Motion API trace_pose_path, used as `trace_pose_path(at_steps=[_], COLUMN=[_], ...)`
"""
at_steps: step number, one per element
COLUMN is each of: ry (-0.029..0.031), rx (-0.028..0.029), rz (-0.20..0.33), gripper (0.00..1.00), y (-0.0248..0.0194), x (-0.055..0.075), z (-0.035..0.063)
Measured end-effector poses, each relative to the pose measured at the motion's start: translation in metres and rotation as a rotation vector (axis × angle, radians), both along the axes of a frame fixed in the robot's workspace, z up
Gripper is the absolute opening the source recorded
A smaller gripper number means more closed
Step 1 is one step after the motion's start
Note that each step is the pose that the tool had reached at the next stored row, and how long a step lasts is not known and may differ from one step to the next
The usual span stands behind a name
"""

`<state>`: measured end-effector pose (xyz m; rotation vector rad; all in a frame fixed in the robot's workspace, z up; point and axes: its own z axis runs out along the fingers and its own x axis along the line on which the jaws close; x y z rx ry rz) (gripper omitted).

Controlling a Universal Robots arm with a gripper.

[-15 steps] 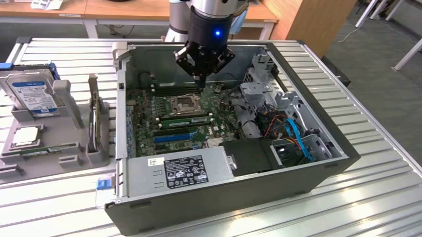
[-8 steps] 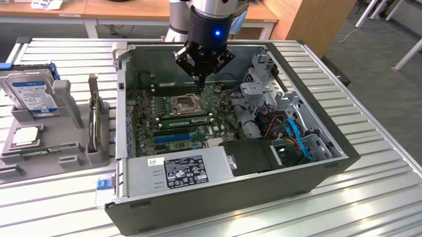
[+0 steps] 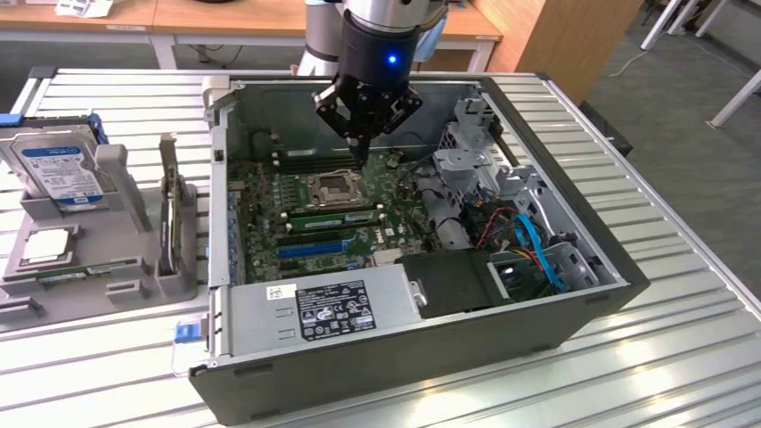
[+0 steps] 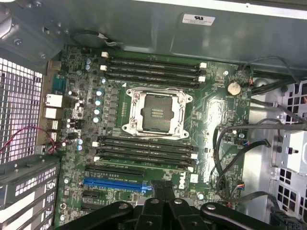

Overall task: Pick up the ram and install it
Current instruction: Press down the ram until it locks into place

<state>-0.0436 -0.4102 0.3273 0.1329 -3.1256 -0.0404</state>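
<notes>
Ram [image 3: 89, 270]: a green stick lying flat on the grey fixture [image 3: 131, 294], outside the computer case [image 3: 571, 223], well apart from the jaws toward the exterior view's left. Gripper [image 3: 363, 135]: jaws clenched together, nothing seen between them, tips pointing down inside the case. Motherboard [image 4: 211, 110]: directly below the jaws, its empty processor socket [image 4: 156, 112] just beside the fingertips [image 4: 160, 189].

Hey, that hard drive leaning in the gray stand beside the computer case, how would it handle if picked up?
The hard drive looks like a rigid metal-cased block, so probably stiff and heavy for its size. Its smooth labelled face may be slippery. It leans in the gray stand, so a push might tip it.
</notes>
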Motion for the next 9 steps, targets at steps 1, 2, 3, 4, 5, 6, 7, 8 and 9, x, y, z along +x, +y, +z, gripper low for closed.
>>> trace_pose_path(at_steps=[1,2,3,4,5,6,7,8,9], ry=[0.0001,0.0001,0.0001,0.0001,0.0001,0.0001,0.0001,0.0,0.0], rx=[-0.0014,-0.0016,-0.0018,-0.0019,-0.0019,-0.0018,-0.0019,-0.0018,-0.0018], rz=[0.0,0.0,0.0,0.0,0.0,0.0,0.0,0.0,0.0], gripper=[0.1,0.1,0.1,0.1,0.1,0.1,0.1,0.1,0.1], y=[0.0,0.0,0.0,0.0,0.0,0.0002,0.0007,0.0013,0.002], x=[-0.0001,-0.0001,-0.0001,-0.0001,-0.0001,-0.0001,-0.0002,-0.0002,-0.0001], z=[0.0,0.0,0.0001,0.0001,0.0001,0.0001,0.0,0.0,0.0])
